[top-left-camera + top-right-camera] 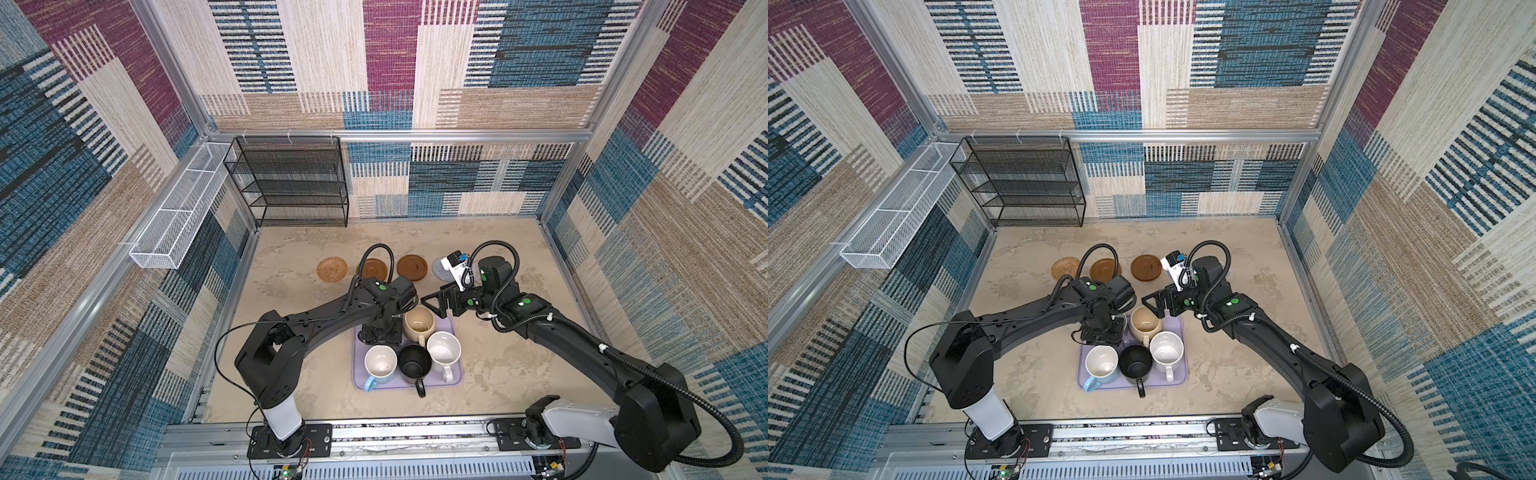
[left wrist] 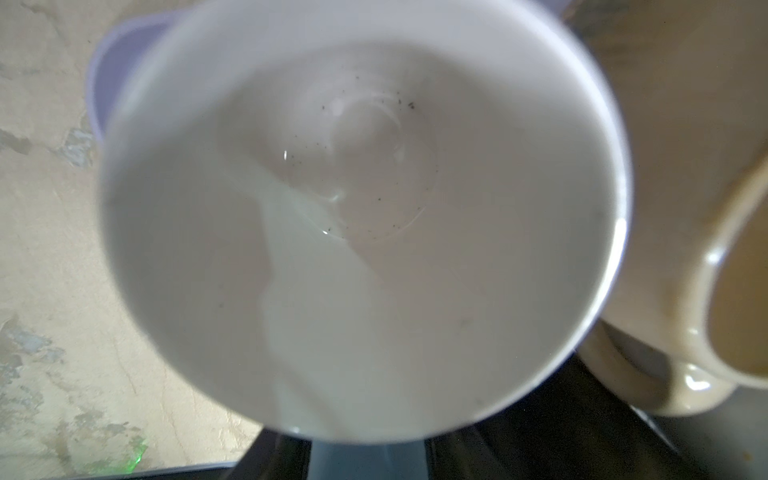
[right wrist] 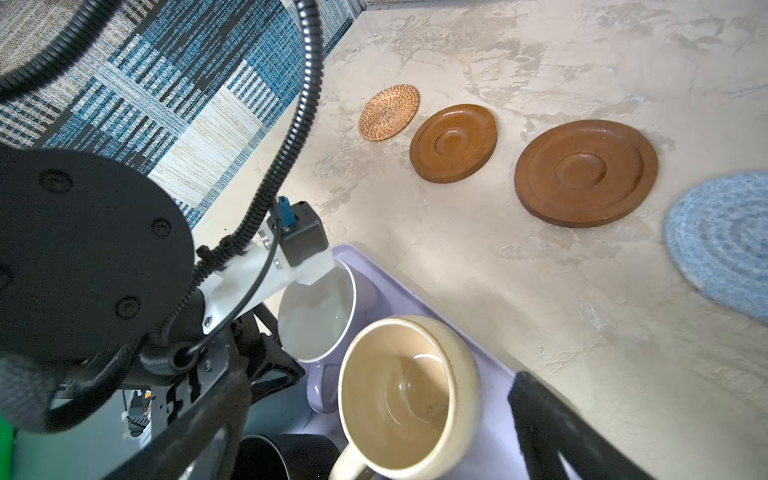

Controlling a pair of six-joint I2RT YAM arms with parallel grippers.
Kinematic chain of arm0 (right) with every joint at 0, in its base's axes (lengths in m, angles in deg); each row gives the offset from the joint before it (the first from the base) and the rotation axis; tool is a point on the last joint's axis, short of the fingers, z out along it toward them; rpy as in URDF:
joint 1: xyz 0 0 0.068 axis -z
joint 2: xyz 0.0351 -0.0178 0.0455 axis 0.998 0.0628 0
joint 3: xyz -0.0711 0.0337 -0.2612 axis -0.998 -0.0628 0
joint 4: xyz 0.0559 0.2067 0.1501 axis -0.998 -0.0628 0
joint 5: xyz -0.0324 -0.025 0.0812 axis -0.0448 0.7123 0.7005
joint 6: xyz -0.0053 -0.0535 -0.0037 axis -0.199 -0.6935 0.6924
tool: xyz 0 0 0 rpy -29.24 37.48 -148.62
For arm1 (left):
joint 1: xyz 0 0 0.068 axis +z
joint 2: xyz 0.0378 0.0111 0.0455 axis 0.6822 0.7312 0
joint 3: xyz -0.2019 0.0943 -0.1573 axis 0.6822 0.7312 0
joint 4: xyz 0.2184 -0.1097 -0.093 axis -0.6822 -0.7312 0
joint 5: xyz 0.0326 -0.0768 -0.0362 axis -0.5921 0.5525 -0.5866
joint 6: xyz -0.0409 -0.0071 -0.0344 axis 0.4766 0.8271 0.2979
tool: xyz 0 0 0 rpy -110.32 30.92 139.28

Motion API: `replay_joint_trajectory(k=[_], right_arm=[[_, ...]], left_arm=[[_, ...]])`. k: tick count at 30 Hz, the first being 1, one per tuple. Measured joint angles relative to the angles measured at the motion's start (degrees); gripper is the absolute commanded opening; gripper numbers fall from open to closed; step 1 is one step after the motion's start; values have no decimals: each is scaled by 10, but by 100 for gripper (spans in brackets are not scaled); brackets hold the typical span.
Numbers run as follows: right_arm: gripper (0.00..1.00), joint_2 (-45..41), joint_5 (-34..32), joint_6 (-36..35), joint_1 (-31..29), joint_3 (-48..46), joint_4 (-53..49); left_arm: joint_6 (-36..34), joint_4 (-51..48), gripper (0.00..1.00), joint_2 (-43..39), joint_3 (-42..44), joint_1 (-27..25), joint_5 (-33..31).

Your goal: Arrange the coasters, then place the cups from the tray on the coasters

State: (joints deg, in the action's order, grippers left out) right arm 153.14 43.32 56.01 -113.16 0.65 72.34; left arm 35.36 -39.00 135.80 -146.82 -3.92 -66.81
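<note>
Left pincer [image 1: 377, 336] over the lavender mug [image 3: 316, 311], far-left corner of the tray [image 1: 456, 374].
Its jaws are partly open and closing; I cannot tell whether it grips. The beige mug [image 1: 419, 324] is just beside; blue mug [image 1: 380, 365], black mug [image 1: 414, 363] and white mug [image 1: 444, 351] stand along the near edge. Right pincer [image 1: 434, 303] is wide open and empty above the far edge. Coasters [image 1: 412, 268] lie in a row beyond.

Black arms [image 1: 316, 316], ribbed cables [image 3: 309, 108], green dots [image 1: 525, 300]

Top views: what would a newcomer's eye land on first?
The lavender tray near the front is crowded with mugs, and the left gripper is low over the lavender mug at its far left corner. Behind it, four bare coasters show in a row on the table: tan woven, two brown wooden, one grey-blue. The right gripper hangs open beside the beige mug.
</note>
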Motion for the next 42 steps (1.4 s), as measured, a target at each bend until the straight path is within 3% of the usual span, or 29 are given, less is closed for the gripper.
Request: replay_joint_trajectory(k=[8,18,20,24,31,42], right_arm=[[100,0,-11,0,0,0,0],[100,0,-14,0,0,0,0],[100,0,-16,0,0,0,0],[100,0,-26,0,0,0,0],[100,4,-30,0,0,0,0],[100,9,-38,-3,0,0,0]], left_arm=[[-4,0,19,2,0,0,-4],[-8,-3,19,-2,-11,0,-13],[-9,-5,21,-8,-19,0,-14],[-13,-9,36,-25,-33,0,-14],[3,-13,51,-37,-42,-1,0],[39,1,55,-14,-46,-9,33]])
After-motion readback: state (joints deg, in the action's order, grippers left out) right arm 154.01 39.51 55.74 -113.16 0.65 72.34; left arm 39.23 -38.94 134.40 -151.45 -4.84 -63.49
